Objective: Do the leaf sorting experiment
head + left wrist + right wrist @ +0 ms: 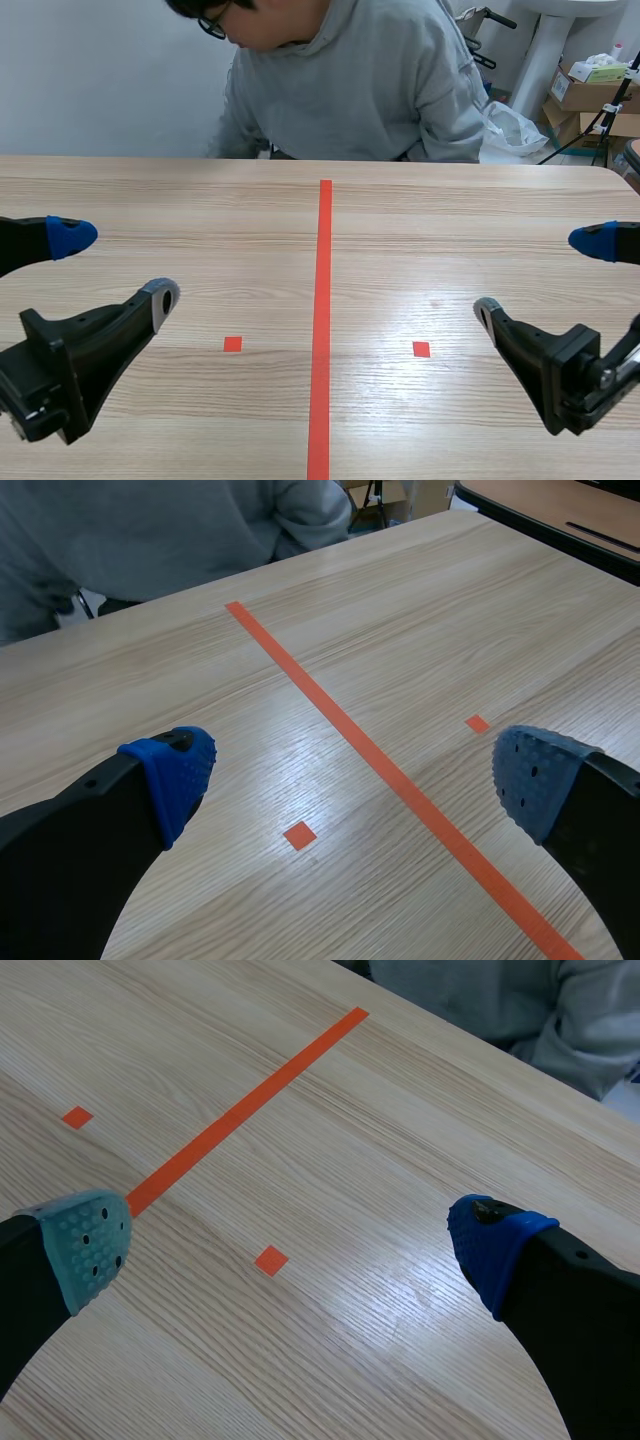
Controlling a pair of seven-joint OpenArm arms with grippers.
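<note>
I stand by the desk (450, 220) and look. It is made of pale wood. A long red line (323, 320) of tape runs down its middle, away from the robot. One small red square (232, 344) sits to the left of the line, and another red square (421, 349) sits to the right.

The left pincer (115, 266) hangs high over the left side of the desk. Its two fingers are spread wide apart and nothing is between them. One finger has a bright blue pad (175, 775) and the other has a duller blue pad (530, 775).

The right pincer (538, 276) hangs high over the right side. Its fingers are spread wide too, and it holds nothing. One tip has a pale green pad (90, 1245) with little dots, and the other tip is blue (490, 1245).

The two pincers are well apart, one on each side of the red line.

A person (360, 80) in a grey hoodie sits at the far side of the desk, leaning over to one side. Behind them, in the corner, are some cardboard boxes (590, 95) and a white bag (510, 125).

Where the leaves are, I cannot tell.
</note>
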